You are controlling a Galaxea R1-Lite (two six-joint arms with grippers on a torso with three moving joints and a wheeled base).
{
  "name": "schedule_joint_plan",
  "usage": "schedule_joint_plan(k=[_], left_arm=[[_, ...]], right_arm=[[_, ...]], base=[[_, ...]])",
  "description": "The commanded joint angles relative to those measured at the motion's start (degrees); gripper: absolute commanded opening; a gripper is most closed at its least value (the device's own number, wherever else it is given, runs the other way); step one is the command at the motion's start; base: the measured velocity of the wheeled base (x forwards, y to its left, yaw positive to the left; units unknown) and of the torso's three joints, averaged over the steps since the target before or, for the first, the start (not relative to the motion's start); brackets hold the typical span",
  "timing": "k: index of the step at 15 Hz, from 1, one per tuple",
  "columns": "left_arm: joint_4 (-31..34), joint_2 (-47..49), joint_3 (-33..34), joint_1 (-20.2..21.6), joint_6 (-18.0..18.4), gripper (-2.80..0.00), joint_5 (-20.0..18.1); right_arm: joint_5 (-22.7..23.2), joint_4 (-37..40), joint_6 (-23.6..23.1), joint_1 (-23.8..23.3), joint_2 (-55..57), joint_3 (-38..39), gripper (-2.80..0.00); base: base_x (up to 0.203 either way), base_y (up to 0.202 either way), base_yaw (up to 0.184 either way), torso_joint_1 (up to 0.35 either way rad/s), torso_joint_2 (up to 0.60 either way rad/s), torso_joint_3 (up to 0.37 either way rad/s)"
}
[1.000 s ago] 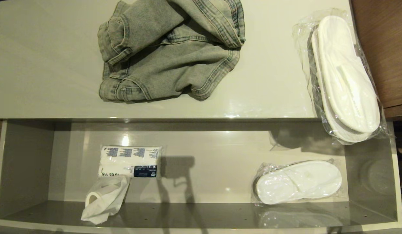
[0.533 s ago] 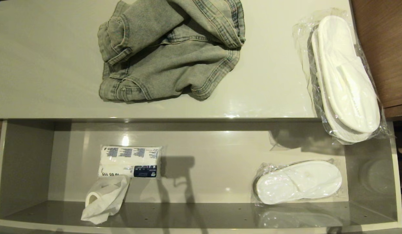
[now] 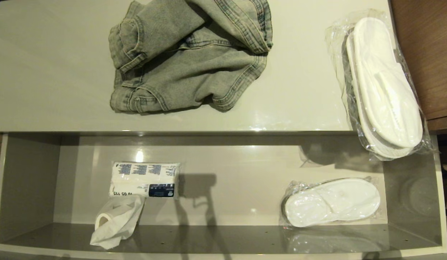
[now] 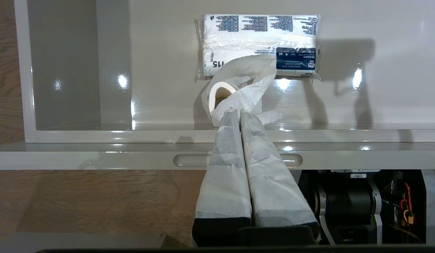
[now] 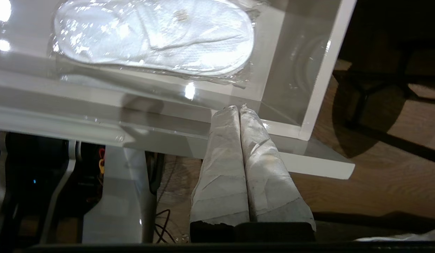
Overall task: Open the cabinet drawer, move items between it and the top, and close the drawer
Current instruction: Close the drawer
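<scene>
Beside brown wooden furniture [image 3: 425, 54], glossy off-white cabinet top [image 3: 46, 72] over wood floor [image 4: 80, 203]

Cabinet top [image 3: 57, 72]: glossy off-white. Drawer [image 3: 28, 180]: pale grey walls. Jeans [image 3: 191, 61]: faded grey-blue denim, darker seams. Slipper packs [image 3: 384, 86] [image 3: 332, 202]: white in clear plastic. Tissue pack [image 3: 144, 179]: white, blue print. Side furniture [image 3: 425, 54]: brown wood.
</scene>
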Motion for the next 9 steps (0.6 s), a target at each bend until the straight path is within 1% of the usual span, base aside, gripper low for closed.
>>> schedule_joint_plan(k=[1,4,5,6,7,9], left_arm=[[0.07,-0.02,0.0,0.0,0.22,-2.8,0.09],[0.07,-0.02,0.0,0.0,0.05,-2.8,0.1],[0.16,-0.02,0.0,0.0,0.23,-2.8,0.1],[0.16,-0.02,0.0,0.0,0.23,-2.8,0.1],[0.09,-0.02,0.0,0.0,0.23,-2.8,0.1],[0.07,-0.02,0.04,0.0,0.01,-2.8,0.1]], right_arm=[[0.16,-0.01,-1.31,0.12,-0.16,0.0,-2.8],[0.22,0.32,-2.24,1.39,-2.52,-0.06,-2.8],[0.19,1.3,-2.35,1.91,-5.15,-0.42,-2.8],[0.25,4.4,-2.42,2.38,-7.87,-1.54,-2.8],[0.29,8.76,-2.34,2.7,-9.54,-3.5,-2.8],[0.14,12.17,0.03,2.89,-9.97,-5.12,-2.8]], base=[[0.0,0.0,0.0,0.0,0.0,0.0],[0.0,0.0,0.0,0.0,0.0,0.0],[0.0,0.0,0.0,0.0,0.0,0.0],[0.0,0.0,0.0,-0.016,-0.02,-0.051],[0.0,0.0,0.0,-0.115,-0.07,-0.188],[0.0,0.0,0.0,-0.187,-0.12,-0.303]])
